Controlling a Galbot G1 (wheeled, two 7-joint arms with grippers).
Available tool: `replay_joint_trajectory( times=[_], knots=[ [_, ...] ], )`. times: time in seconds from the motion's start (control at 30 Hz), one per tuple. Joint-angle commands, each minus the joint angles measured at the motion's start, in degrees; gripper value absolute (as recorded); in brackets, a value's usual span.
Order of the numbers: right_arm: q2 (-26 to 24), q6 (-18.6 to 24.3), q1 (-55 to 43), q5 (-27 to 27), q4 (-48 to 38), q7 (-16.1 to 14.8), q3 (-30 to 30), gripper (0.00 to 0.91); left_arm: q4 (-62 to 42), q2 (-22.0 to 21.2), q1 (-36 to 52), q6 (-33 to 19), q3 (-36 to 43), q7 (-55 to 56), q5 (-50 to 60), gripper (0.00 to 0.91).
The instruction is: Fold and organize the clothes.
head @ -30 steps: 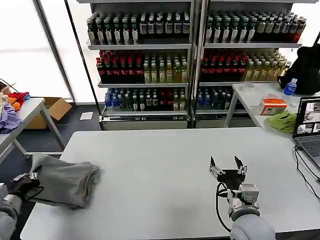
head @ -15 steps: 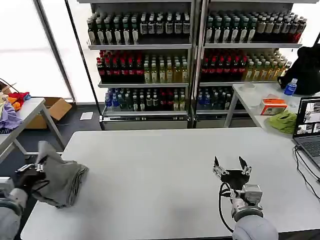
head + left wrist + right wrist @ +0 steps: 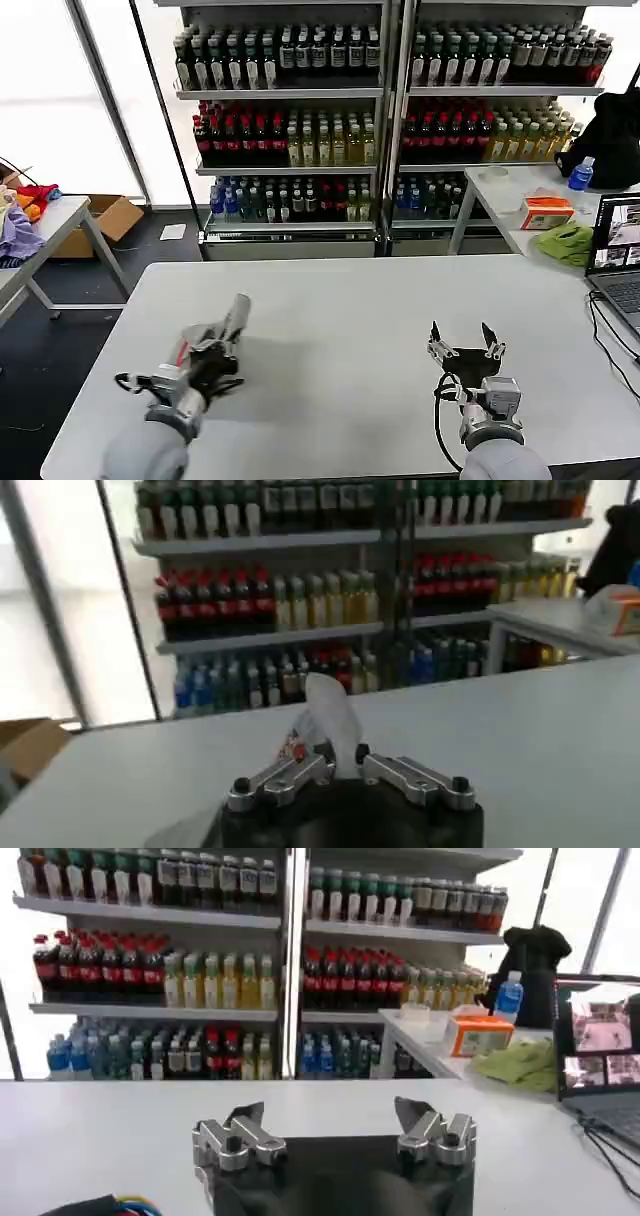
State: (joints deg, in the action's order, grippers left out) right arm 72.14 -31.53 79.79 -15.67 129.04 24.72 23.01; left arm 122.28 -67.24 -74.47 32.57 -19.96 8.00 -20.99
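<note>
The grey shirt is in my left gripper. My left gripper (image 3: 232, 325) hovers low over the left half of the white table (image 3: 340, 300), its fingers pressed together and shut with the shirt between them. In the left wrist view the left gripper (image 3: 332, 705) points across the bare tabletop toward the bottle shelves. My right gripper (image 3: 463, 336) stands open over the table's right front part, nothing between its fingers. In the right wrist view the right gripper (image 3: 335, 1120) has its fingers wide apart above the tabletop.
Shelves of bottles (image 3: 290, 110) stand behind the table. A side table at the right holds a lime-green cloth (image 3: 565, 243), an orange box (image 3: 547, 212) and a laptop (image 3: 620, 255). A left side table carries coloured fabrics (image 3: 15, 225). A cardboard box (image 3: 112, 215) sits on the floor.
My left gripper held a grey shirt beyond the table's left edge; now it has swung in over the table, shut and still holding the shirt. The right gripper barely moved.
</note>
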Motion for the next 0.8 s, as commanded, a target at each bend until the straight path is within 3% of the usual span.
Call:
replay_joint_trajectory(
  times=[0.03, 0.07, 0.1, 0.4, 0.53, 0.8],
  knots=[
    [1.10, -0.43, -0.50, 1.39, -2.12, -0.45, -0.97, 0.907, -10.65, -7.16, 8.81, 0.50, 14.73, 2.70, 2.92, 0.050],
    [1.05, -0.45, -0.72, 1.37, -2.45, -0.56, -1.15, 0.907, -10.79, -7.21, 8.87, 0.50, 14.46, 2.72, 2.56, 0.232],
    [0.92, -0.47, -0.95, 1.26, -2.78, -0.76, -1.45, 0.907, -10.92, -7.28, 8.95, 0.50, 14.20, 2.65, 2.03, 0.907],
    [1.54, -1.54, -2.96, 0.91, -4.73, -0.99, -4.34, 0.907, -11.33, -8.12, 9.52, -4.28, 12.70, 0.15, -11.25, 0.907],
    [1.86, -1.55, -3.15, -1.64, -5.36, -1.14, -5.26, 0.907, -9.67, -8.39, 9.73, -6.12, 11.39, 1.24, -12.00, 0.907],
    [-1.45, -1.78, -9.28, -22.63, -6.42, 0.95, -10.68, 0.907, -9.32, -2.72, 9.36, -5.42, 1.64, 4.47, -5.06, 0.907]
  ],
)
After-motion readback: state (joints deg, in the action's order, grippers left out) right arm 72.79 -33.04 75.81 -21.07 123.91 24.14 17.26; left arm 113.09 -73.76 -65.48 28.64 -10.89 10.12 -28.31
